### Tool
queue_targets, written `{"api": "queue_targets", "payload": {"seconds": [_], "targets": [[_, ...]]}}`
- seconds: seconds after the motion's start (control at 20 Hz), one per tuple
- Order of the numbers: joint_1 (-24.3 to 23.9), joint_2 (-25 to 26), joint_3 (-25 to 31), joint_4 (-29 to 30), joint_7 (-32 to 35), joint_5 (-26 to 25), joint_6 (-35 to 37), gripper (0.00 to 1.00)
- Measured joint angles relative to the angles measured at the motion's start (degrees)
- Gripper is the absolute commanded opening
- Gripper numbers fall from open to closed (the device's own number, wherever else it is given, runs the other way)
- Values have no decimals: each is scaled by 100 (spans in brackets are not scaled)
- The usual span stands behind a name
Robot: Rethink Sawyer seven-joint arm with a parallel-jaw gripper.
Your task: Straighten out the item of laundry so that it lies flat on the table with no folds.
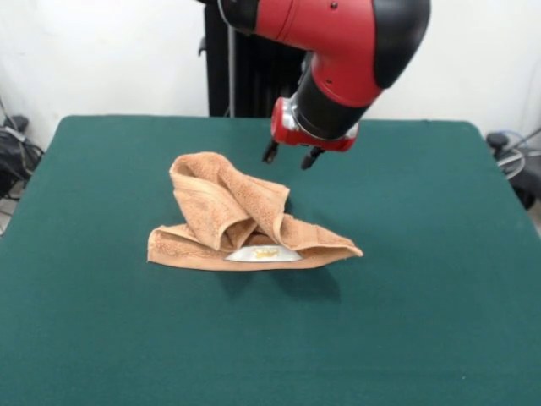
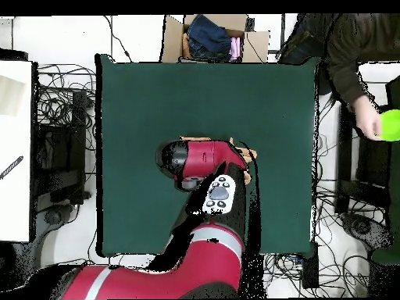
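Note:
The orange-tan terry towel lies crumpled in a folded heap near the middle of the dark green table. A white label shows at its near edge. My gripper hangs just above the table behind the towel's far right side, with its two dark fingertips wide apart and nothing between them. In the overhead view the red arm covers most of the towel; only a small orange edge shows to the arm's right, and the gripper is hidden.
A cardboard box with clothes stands beyond the table's far edge in the overhead view. A person's arm and hand holding a bright green object are at the right. Cables lie around the table.

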Motion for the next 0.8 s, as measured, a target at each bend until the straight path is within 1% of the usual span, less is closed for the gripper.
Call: {"api": "queue_targets", "payload": {"seconds": [0.8], "targets": [[149, 60, 1, -1, 0, 0, -21, 100]]}}
